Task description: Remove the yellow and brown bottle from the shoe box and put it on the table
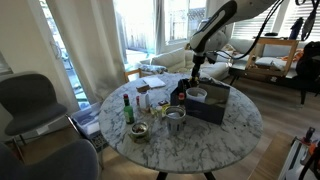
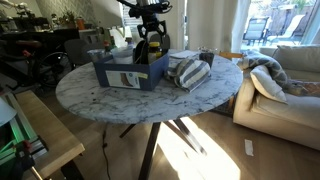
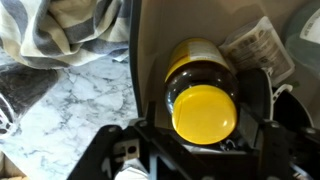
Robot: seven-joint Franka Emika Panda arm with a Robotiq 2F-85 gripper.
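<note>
The yellow and brown bottle [image 3: 203, 100] has a yellow cap and a dark brown body. It stands inside the dark shoe box [image 3: 150, 60], seen from above in the wrist view. My gripper [image 3: 203, 135] has a finger to each side of the bottle and is still wide open. In both exterior views the gripper [image 1: 196, 72] [image 2: 148, 45] is just above the shoe box [image 1: 210, 105] [image 2: 130, 75], which rests on the round marble table [image 1: 232, 128] [image 2: 200, 100]. The bottle is hard to make out in the first of them.
A striped cloth [image 2: 188, 72] lies beside the box. A green bottle [image 1: 127, 108], a metal bowl [image 1: 176, 118], a smaller dish [image 1: 140, 131] and other clutter stand on the table. Grey chairs [image 1: 30, 100] and a sofa [image 2: 280, 80] surround it.
</note>
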